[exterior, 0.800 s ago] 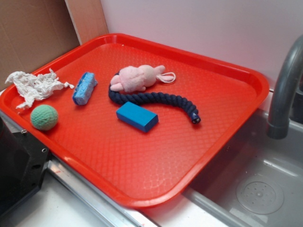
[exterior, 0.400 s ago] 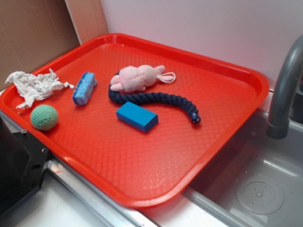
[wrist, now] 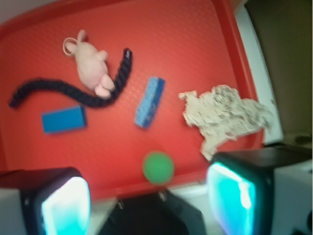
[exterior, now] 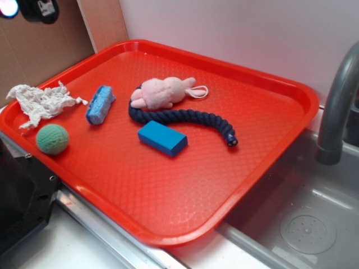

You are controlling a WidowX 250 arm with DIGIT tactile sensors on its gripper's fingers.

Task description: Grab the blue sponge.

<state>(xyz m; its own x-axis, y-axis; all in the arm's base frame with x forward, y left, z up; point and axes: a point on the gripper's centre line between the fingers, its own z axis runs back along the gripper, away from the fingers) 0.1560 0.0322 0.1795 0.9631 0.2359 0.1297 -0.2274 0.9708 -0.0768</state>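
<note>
The blue sponge [exterior: 100, 105] lies on the left part of the red tray [exterior: 179, 185], between the crumpled paper and the pink plush. The wrist view shows the blue sponge [wrist: 149, 102] lying free near the middle of the tray [wrist: 195, 44]. My gripper [exterior: 25, 8] shows only as a tip in the top left corner of the exterior view, high above and well away from the sponge. In the wrist view the gripper [wrist: 149, 200] is open, its two fingers wide apart with nothing between them.
On the tray lie a green ball [exterior: 52, 139], crumpled white paper [exterior: 39, 102], a pink plush [exterior: 162, 92], a dark navy rope [exterior: 185, 119] and a darker-blue block [exterior: 162, 138]. A black box [exterior: 19, 196] stands at the tray's near-left edge. A sink and faucet [exterior: 336, 106] are at right.
My gripper has come into the exterior view at the top left corner. Nothing on the tray has moved.
</note>
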